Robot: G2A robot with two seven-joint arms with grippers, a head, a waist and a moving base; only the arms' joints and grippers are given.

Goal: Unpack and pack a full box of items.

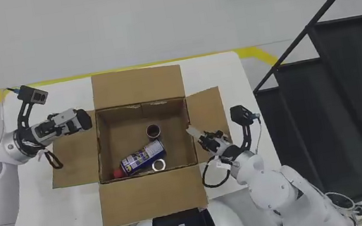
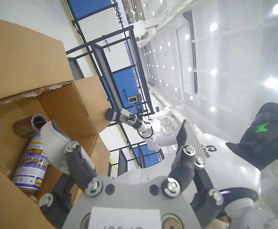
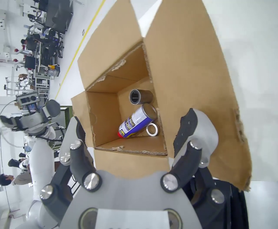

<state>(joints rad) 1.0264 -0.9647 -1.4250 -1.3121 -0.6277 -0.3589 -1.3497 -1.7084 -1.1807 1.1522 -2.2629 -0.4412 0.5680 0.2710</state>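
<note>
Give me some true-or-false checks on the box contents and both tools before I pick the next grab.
1. The left tool and right tool are both open and empty. True.
2. The blue-and-white spray can with a red cap stands upright. False: it lies on its side inside the brown cardboard box.
3. The box's flaps are folded shut. False: they are spread open.
4. A silver ring-shaped roll lies beside the spray can. True.
5. The dark brown cylinder with a silver rim sits outside the box. False: it is inside the box.
</note>
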